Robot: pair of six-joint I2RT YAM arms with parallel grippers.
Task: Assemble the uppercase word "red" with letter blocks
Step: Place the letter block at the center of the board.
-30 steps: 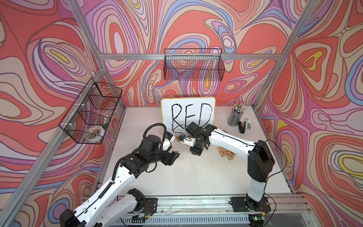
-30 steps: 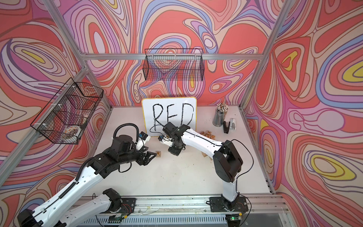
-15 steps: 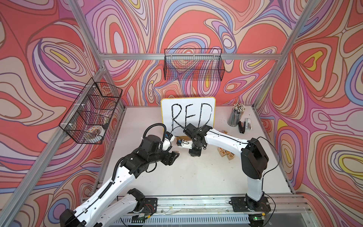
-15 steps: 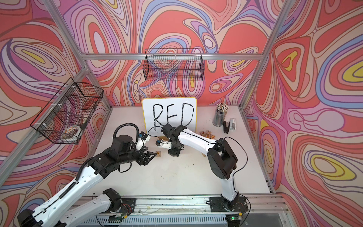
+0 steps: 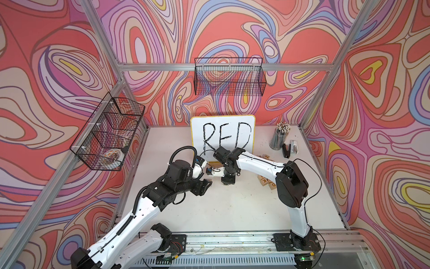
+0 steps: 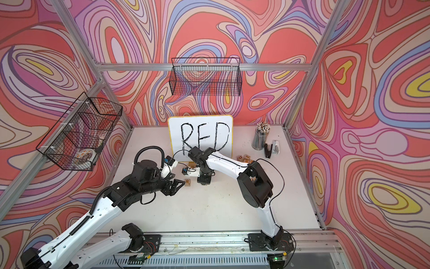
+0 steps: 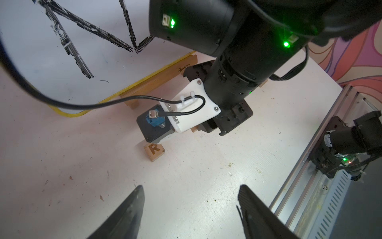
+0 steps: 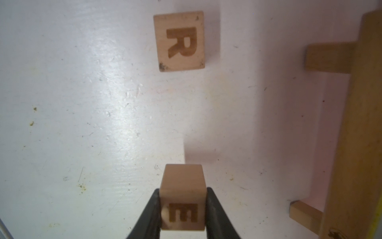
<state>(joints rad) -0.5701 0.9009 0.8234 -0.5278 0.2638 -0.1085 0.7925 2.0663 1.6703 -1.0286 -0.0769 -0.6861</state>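
The right jaws grip the E block, the R block lying straight ahead of them across a bare gap of surface; the left jaws stand open, empty

1. The R block and the E block were pale, smooth, matt wood; the R block's corners were scuffed dark.
2. The table was white with a faint sheen, scratched and speckled.
3. The board was glossy white; its stand was bare light wood.
4. The right gripper had matt black plastic fingers.
5. The baskets were thin black metal wire.
6. The frame was dull silver metal.
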